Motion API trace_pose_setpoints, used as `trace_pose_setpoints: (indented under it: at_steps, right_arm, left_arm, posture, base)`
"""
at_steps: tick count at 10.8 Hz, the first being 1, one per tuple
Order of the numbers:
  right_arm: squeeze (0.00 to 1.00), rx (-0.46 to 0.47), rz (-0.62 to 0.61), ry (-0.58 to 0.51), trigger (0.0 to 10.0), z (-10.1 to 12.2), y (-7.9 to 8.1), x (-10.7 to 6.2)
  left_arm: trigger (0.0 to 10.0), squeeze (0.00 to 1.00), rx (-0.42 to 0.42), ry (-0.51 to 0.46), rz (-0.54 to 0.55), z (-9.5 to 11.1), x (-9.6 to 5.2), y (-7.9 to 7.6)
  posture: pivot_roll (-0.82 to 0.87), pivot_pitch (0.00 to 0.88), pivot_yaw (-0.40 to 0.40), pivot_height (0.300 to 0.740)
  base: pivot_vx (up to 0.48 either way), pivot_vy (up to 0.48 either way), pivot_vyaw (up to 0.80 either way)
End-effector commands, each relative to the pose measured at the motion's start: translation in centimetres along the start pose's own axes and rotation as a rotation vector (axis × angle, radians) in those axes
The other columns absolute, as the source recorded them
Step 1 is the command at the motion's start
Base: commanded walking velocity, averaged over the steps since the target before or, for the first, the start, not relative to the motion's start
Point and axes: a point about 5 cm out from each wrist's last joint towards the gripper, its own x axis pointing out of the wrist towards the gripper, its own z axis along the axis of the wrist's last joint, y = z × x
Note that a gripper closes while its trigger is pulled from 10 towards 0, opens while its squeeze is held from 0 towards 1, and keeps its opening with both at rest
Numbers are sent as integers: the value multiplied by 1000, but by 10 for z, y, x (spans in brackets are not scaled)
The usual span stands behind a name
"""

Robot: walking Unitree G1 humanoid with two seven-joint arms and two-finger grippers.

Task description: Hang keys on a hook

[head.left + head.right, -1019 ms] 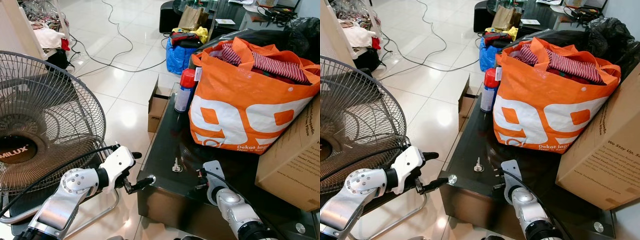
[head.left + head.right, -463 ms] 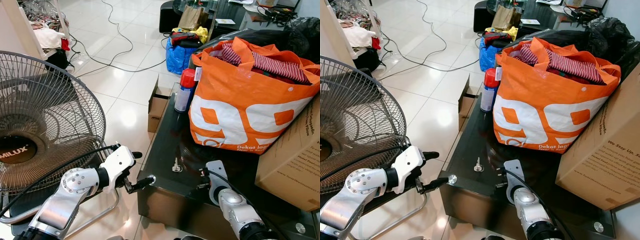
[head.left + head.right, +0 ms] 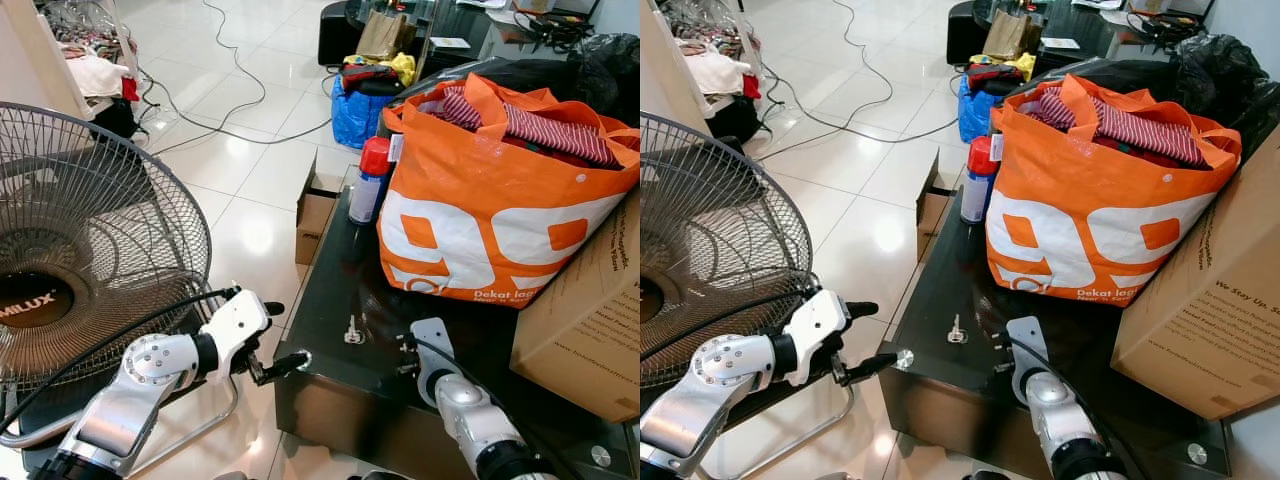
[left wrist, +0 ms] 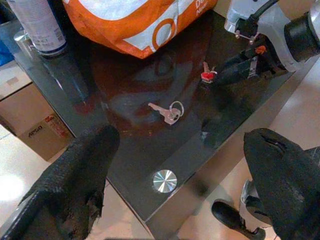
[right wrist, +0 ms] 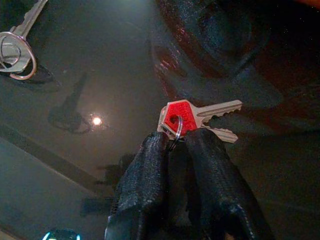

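I read "MILUX" on the hub of the round wire-grille fan [image 3: 30, 303]. The big orange plastic bag [image 3: 480, 215] shows large white "99" and "Dekat". The brown cardboard box [image 3: 1215, 310] says "We Stay Up."

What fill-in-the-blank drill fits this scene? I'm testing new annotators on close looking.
1. The right claw is pinched on the ring of the keys with the ____ head.
2. The plain silver key on a ring lies on the dark glass ____.
3. The left claw hovers with its fingers ____.
4. The white spray can with a red cap stands beside the ____ shopping bag.

Missing: red; table; open; orange
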Motion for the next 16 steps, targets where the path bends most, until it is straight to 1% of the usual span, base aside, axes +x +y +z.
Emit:
trace_pose_setpoints:
  at_steps: [1, 4, 5, 6, 7, 8, 9, 10, 12, 13, 14, 15, 16]
  right_arm:
    - [0, 21, -12, 4, 10000, 1, -1, 1]
    - [0, 25, -8, 6, 10000, 1, 1, 1]
    - [0, 31, -9, 5, 7882, 0, 1, 2]
    - [0, 33, -8, 4, 5451, 0, 2, 2]
    - [0, 33, -8, 4, 5451, 0, 2, 1]
    - [0, 35, -8, 3, 4980, 0, 2, 2]
    - [0, 47, -15, 3, 4745, -1, 2, 2]
    - [0, 68, -27, 5, 4118, -1, 1, 2]
    - [0, 104, -41, 11, 3216, -3, 1, 2]
    - [0, 117, -51, 14, 2549, -4, 0, 2]
    - [0, 134, -67, 15, 1255, -5, -1, 2]
    - [0, 142, -74, 16, 745, -6, -2, 2]
    - [0, 151, -74, 6, 0, -6, -4, 1]
  left_arm:
    - [10000, 0, 13, -1, -10, 2, 2, -1]
    - [10000, 0, 15, 1, -12, 1, 2, -1]
    - [10000, 0, 16, 2, -13, 1, 2, -1]
    - [10000, 0, 17, 2, -14, 1, 2, -1]
    - [10000, 0, 18, 1, -14, 1, 2, -1]
    - [10000, 0, 19, 1, -15, 1, 2, -1]
    - [10000, 0, 19, 1, -16, 1, 2, -2]
    - [10000, 0, 20, 2, -16, 1, 2, -2]
    - [10000, 0, 22, 1, -18, 2, 2, -2]
    - [10000, 0, 23, 0, -19, 2, 2, -2]
    - [10000, 0, 24, 0, -18, 2, 3, -2]
    - [10000, 0, 24, 0, -18, 2, 2, -2]
    - [10000, 0, 23, 0, -16, 2, 3, -2]
  posture:
    - [-10, 44, -57, 740]
    - [-10, 44, -57, 740]
    - [-10, 43, -57, 740]
    - [-10, 41, -57, 740]
    - [-10, 41, -57, 740]
    - [-10, 41, -57, 740]
    - [-9, 38, -58, 740]
    - [-9, 38, -58, 740]
    - [-8, 36, -57, 740]
    - [-8, 36, -57, 740]
    - [-8, 36, -57, 740]
    - [-6, 36, -57, 740]
    - [-5, 35, -58, 740]
  base:
    - [0, 0, 0]
    - [0, 0, 0]
    - [0, 0, 0]
    - [0, 0, 0]
    - [0, 0, 0]
    - [0, 0, 0]
    - [0, 0, 0]
    - [0, 0, 0]
    - [0, 0, 0]
    - [0, 0, 0]
    - [0, 0, 0]
    - [0, 0, 0]
    - [0, 0, 0]
